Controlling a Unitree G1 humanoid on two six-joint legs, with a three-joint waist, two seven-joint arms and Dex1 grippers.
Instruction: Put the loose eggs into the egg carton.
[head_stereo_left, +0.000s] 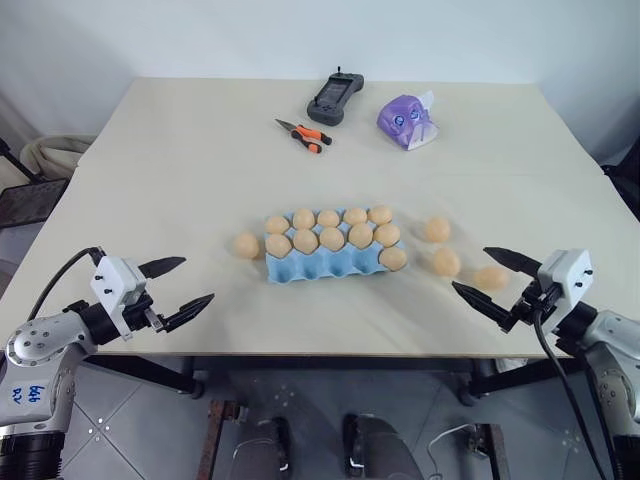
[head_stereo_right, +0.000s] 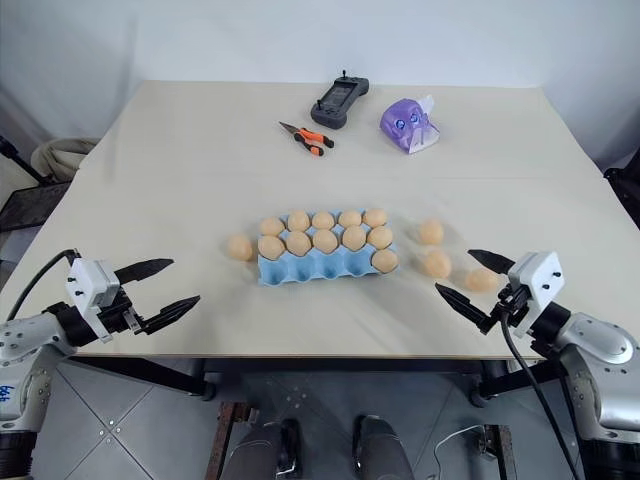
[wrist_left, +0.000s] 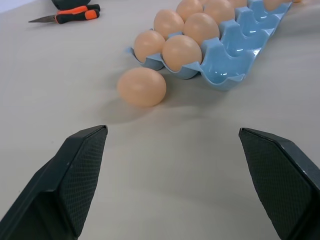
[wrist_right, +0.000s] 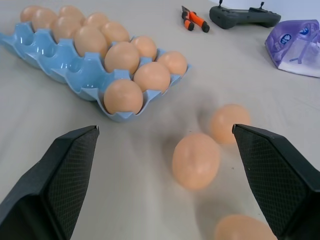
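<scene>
Both hands are spread wide with nothing in them: left hand (head_stereo_left: 178, 286), right hand (head_stereo_left: 497, 279). The blue egg carton (head_stereo_left: 330, 262) sits mid-surface, mostly filled. One loose egg (head_stereo_left: 246, 245) lies just left of it, three loose eggs (head_stereo_left: 445, 262) to its right.

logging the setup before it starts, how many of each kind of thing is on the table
egg carton: 1
eggs in cups: 11
loose eggs: 4
pliers: 1
handheld controller: 1
purple tissue pack: 1
total: 19
</scene>
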